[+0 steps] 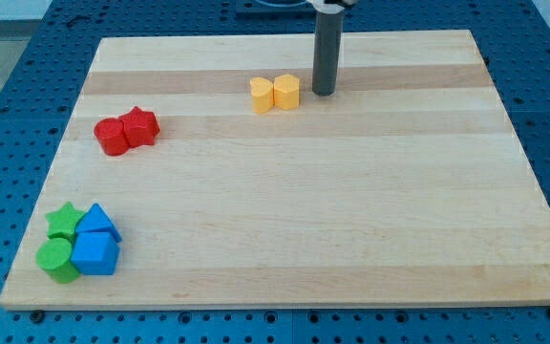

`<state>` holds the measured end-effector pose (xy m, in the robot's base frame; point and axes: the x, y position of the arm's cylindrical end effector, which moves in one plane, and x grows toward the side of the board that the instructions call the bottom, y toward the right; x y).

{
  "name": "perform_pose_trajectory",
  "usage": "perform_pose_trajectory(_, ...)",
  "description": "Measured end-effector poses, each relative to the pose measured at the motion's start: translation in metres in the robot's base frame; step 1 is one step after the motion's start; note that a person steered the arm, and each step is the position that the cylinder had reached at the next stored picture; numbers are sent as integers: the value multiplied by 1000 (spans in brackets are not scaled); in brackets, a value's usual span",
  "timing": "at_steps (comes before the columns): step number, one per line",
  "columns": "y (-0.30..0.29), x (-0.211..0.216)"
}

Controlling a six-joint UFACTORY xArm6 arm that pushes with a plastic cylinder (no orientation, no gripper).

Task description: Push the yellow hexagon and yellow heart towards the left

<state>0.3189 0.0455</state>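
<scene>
Pair axis: the yellow hexagon block [287,92] and yellow heart block [262,96] are set touching, in a row running left-right; facing cannot be told.
Location: upper middle of the pale wooden surface [351,220].
Tool: a plain rod without jaws; my tip [324,93] is placed just right of the hexagon, barely apart.

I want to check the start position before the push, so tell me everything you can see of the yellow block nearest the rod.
The yellow hexagon is a small, matte, chunky block that looks like painted wood or plastic, lying flat on the wooden board near the view's top centre. Its left side touches the yellow heart. My tip stands just to its right, close beside it; whether they touch, I cannot tell.
</scene>
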Motion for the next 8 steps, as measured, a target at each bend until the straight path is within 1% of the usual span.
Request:
perform_pose_trajectory(2,-38,1)
perform_pose_trajectory(5,-39,4)
perform_pose_trajectory(8,-55,30)
